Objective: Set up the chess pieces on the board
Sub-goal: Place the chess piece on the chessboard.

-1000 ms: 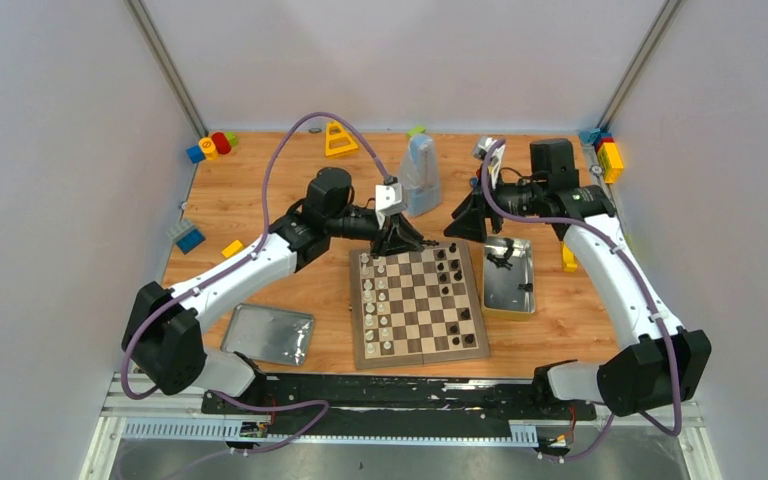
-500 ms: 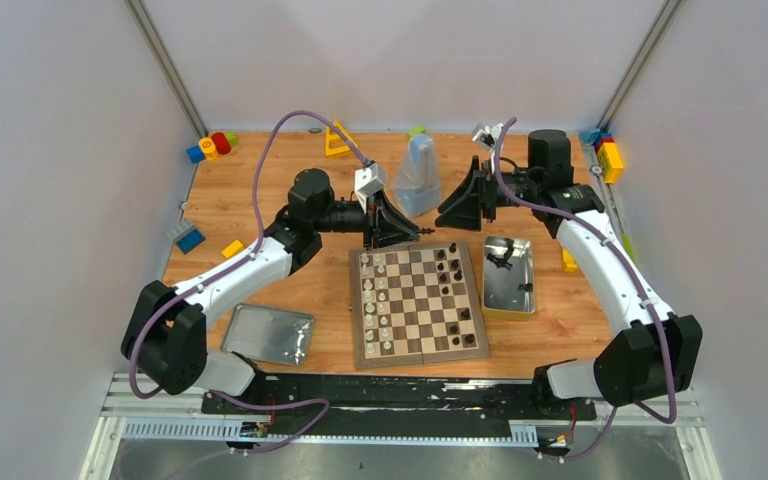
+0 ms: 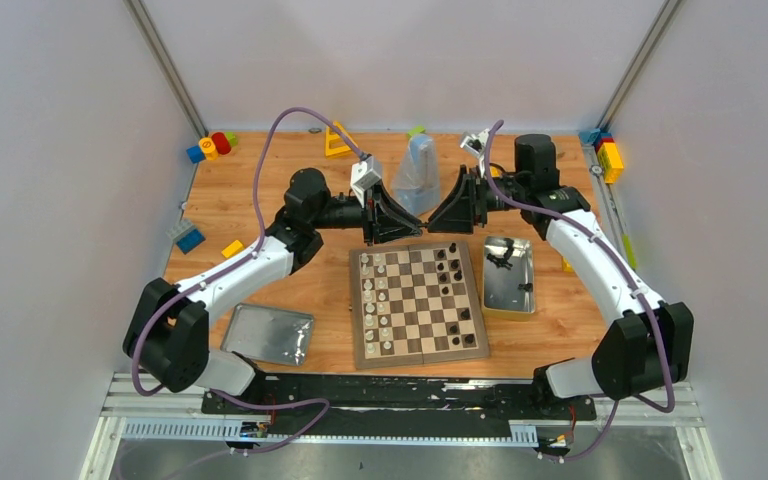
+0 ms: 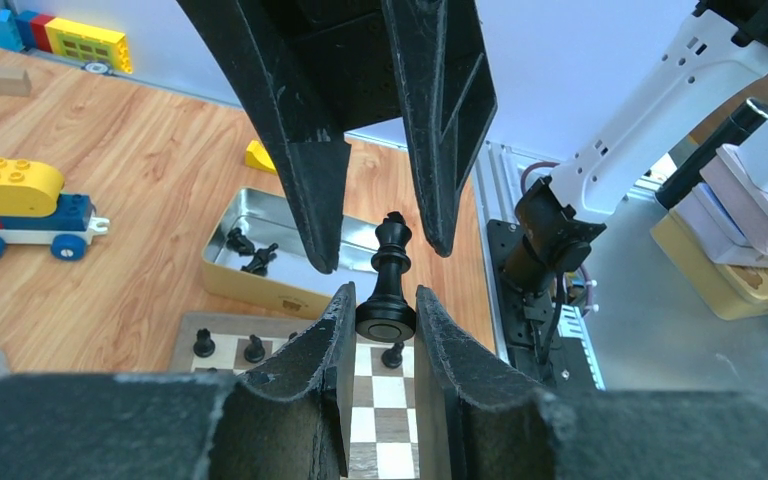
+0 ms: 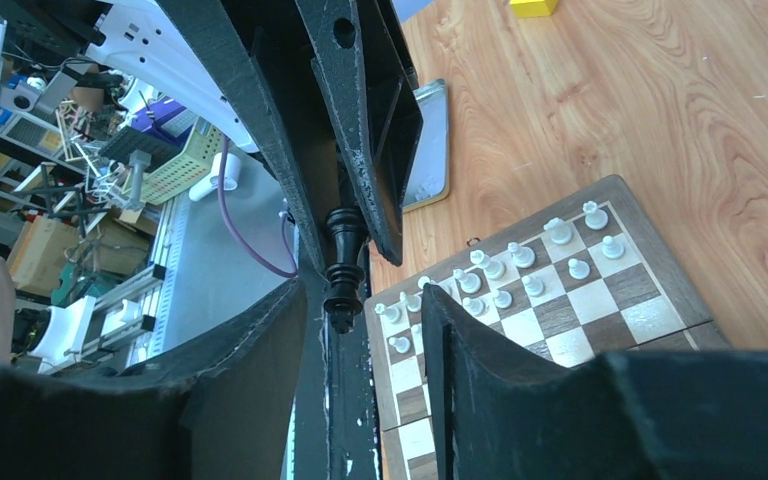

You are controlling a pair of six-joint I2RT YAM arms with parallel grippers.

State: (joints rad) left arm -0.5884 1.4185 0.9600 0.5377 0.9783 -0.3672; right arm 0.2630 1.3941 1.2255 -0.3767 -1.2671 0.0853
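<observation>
You see a light wooden tabletop (image 3: 260,200) boxed in by plain pale walls (image 3: 50,180) at the back and both sides, with grey metal posts (image 3: 165,65) slanting up in the two far corners. An aluminium rail (image 3: 160,428) runs along the near edge. The light is even and soft. Beyond the table, your wrist views show a grey surface (image 5: 195,255) and cluttered shelving (image 5: 50,130).

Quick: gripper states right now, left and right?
Left gripper: closed on the black chess piece, at its base.
Right gripper: open, fingers straddling that piece's top.
</observation>
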